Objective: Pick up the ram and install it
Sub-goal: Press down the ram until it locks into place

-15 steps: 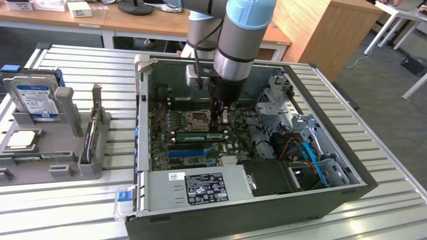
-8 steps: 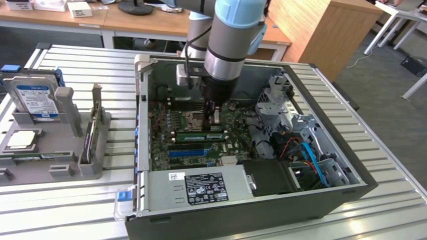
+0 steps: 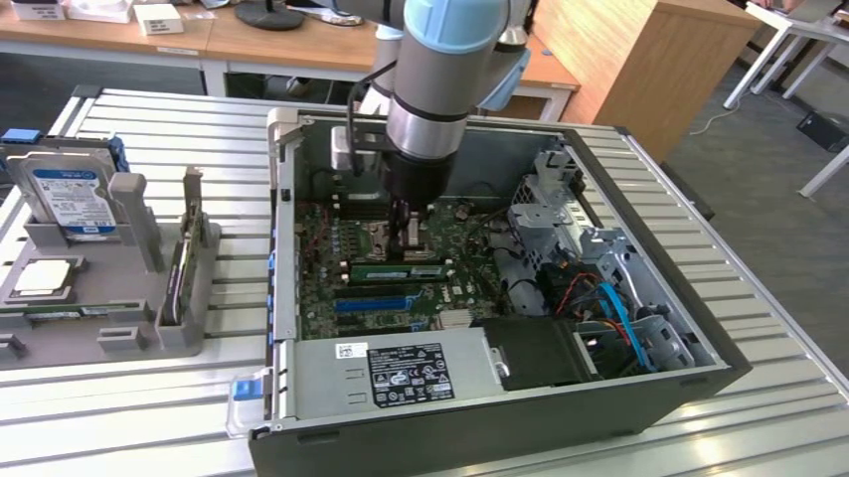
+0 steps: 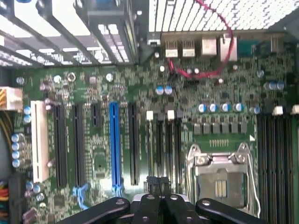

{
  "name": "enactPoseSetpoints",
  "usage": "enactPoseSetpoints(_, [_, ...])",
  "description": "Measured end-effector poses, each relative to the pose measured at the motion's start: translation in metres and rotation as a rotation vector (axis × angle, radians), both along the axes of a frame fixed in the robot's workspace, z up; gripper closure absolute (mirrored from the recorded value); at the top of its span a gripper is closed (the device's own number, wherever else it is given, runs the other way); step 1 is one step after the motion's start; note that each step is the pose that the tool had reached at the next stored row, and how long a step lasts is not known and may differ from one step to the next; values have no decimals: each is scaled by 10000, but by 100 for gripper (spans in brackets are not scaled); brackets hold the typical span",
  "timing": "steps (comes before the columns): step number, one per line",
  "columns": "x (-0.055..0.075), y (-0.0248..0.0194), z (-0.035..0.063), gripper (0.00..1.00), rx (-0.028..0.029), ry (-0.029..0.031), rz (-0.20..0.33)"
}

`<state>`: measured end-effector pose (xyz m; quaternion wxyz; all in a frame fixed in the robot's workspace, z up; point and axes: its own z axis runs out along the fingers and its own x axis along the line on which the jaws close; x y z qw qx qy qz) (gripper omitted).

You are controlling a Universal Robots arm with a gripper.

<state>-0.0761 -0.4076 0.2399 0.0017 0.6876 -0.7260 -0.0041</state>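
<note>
The ram (image 3: 398,270), a narrow green stick with pale labels, stands on edge in a slot on the motherboard (image 3: 325,283) inside the open computer case (image 3: 690,383). My gripper (image 3: 414,227) reaches straight down into the case and hangs just above and behind the stick, beside the CPU socket (image 3: 376,237). In the wrist view the black fingertips (image 4: 151,181) are pressed together with nothing visible between them. They sit over the narrow dark slots (image 4: 163,144) between the blue slot (image 4: 113,140) and the CPU socket (image 4: 219,179). I cannot tell whether they touch the stick.
A grey parts tray (image 3: 119,333) on the exterior view's left holds a hard drive (image 3: 74,199) and an upright card (image 3: 186,263). The power supply (image 3: 398,373) fills the case's near end; drive cages and cables (image 3: 584,268) crowd the exterior view's right side.
</note>
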Motion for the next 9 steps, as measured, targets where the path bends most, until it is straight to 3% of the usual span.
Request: enactPoseSetpoints(9, [-93, 0, 0, 89, 0, -1, 0])
